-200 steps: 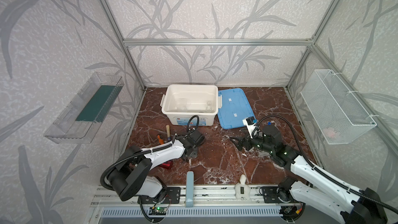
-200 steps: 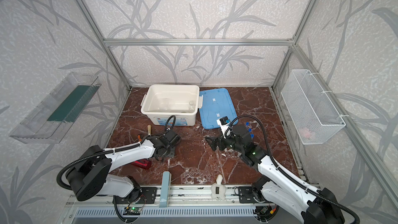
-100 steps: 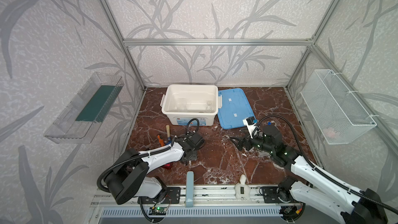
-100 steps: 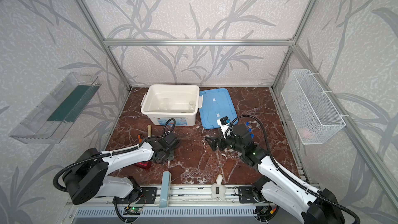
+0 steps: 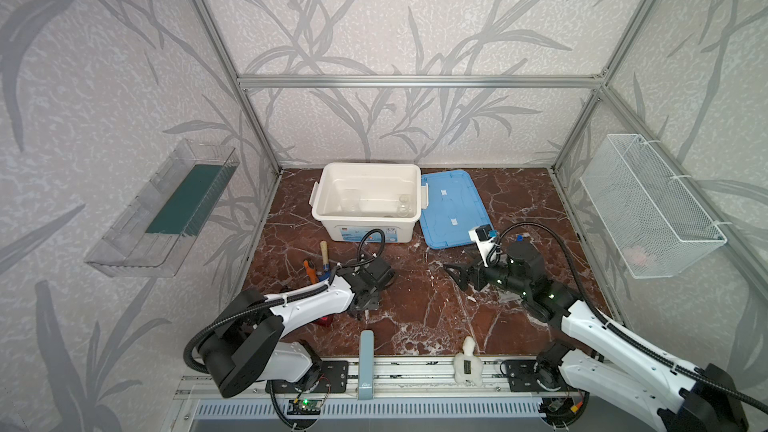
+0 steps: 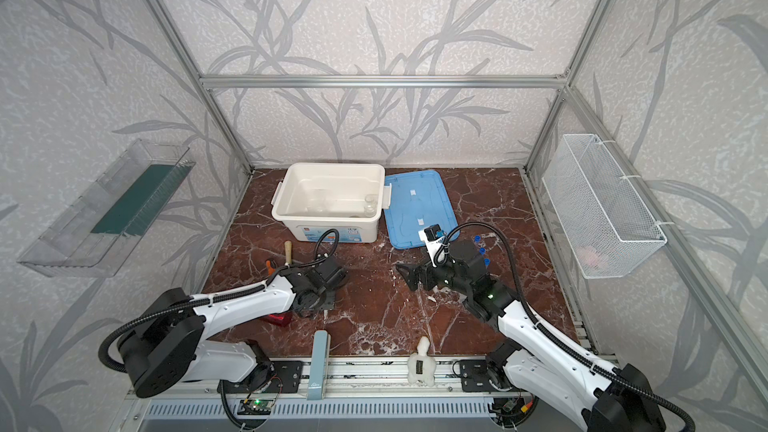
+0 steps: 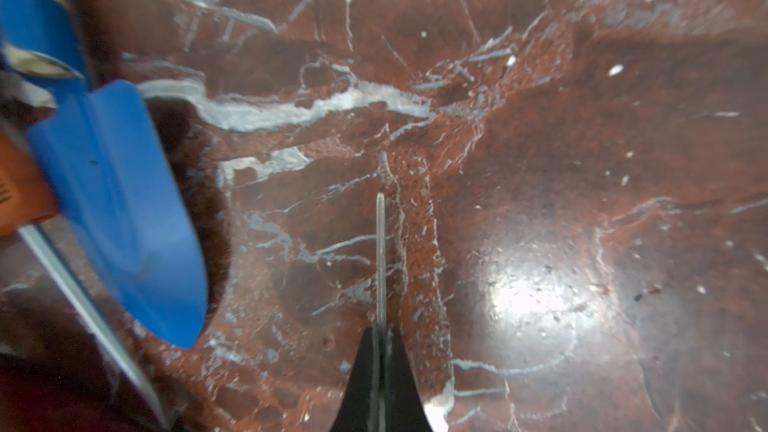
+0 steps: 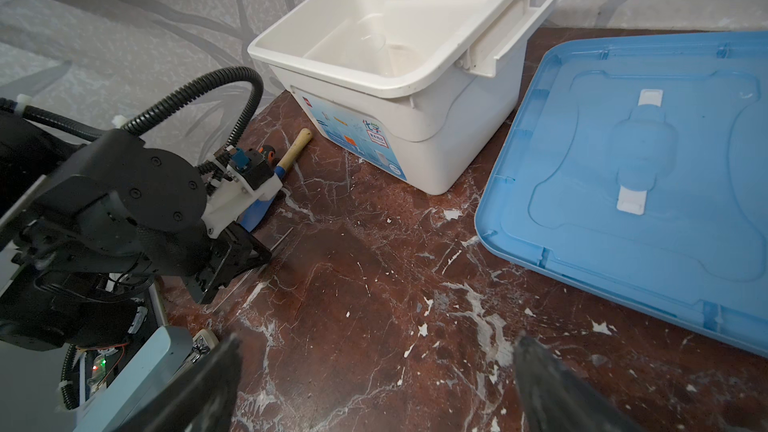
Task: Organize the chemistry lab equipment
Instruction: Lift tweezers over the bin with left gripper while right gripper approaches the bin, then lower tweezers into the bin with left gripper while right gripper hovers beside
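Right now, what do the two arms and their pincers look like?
Both match: the left arm and right arm have white shells and black joints. A ribbed black cable loops over each wrist beside a white camera bracket. The left pincer and right pincer are black, with tapered fingers. Green lights glow on the right arm.

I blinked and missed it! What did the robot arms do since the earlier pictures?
The left gripper moved a little at the same height and closed its jaws on a thin glass rod. The right gripper stayed put, wide open. The white bin, blue lid and blue trowel did not move.
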### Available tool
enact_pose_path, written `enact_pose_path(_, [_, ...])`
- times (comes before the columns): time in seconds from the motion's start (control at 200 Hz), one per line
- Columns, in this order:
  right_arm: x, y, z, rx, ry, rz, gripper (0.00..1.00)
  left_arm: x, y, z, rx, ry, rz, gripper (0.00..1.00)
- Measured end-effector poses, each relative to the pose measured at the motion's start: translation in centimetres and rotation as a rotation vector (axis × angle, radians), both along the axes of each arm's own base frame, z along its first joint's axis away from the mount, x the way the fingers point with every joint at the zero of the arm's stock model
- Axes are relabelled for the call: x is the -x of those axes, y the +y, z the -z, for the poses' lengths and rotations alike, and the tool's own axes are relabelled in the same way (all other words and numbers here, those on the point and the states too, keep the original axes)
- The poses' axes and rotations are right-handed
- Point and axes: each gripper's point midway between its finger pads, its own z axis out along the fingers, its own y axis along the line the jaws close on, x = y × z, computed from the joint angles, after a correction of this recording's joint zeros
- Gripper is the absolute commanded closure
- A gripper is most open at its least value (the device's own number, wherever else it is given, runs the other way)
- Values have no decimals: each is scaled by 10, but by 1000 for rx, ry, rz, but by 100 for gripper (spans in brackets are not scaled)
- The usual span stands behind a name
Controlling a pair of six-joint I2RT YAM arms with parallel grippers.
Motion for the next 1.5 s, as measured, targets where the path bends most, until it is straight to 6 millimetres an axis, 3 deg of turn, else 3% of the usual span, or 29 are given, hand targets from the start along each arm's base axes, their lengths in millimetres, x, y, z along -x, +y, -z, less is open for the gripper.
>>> enact_pose_path(0.11, [0, 0, -1, -3, -2, -1, 0, -7, 0, -32, 41, -86, 6, 100])
enact_pose_path(0.235, [-2, 6, -13, -23, -14, -18, 0, -21, -7, -91, 125, -246, 40, 100])
enact_pose_path(0.48, [-30, 38, -82, -118, -91, -68, 1, -53, -9, -206, 167, -457, 78, 100])
enact_pose_path(0.62, [-42, 62, -109, -159, -103, -94, 1, -97, 1, -269, 180, -546, 48, 100])
enact_pose_path(0.7, [-47, 77, -120, -167, -111, -111, 1, -128, 5, -294, 135, -564, 66, 100])
enact_pose_path(0.785, [-53, 86, -128, -180, -120, -106, 1, -167, -4, -315, 80, -591, 141, 100])
enact_pose_path(0.905, [-71, 90, -129, -193, -103, -52, 1, -215, -18, -305, -46, -567, 283, 100])
enact_pose_path(1.07, [-97, 96, -122, -203, -54, 5, 1, -259, -14, -247, -219, -428, 430, 100])
enact_pose_path(1.19, [-104, 97, -114, -202, -27, 28, 1, -274, -3, -212, -318, -337, 539, 100])
enact_pose_path(1.499, [-113, 90, -106, -202, -8, 59, 1, -299, 19, -180, -371, -300, 712, 100])
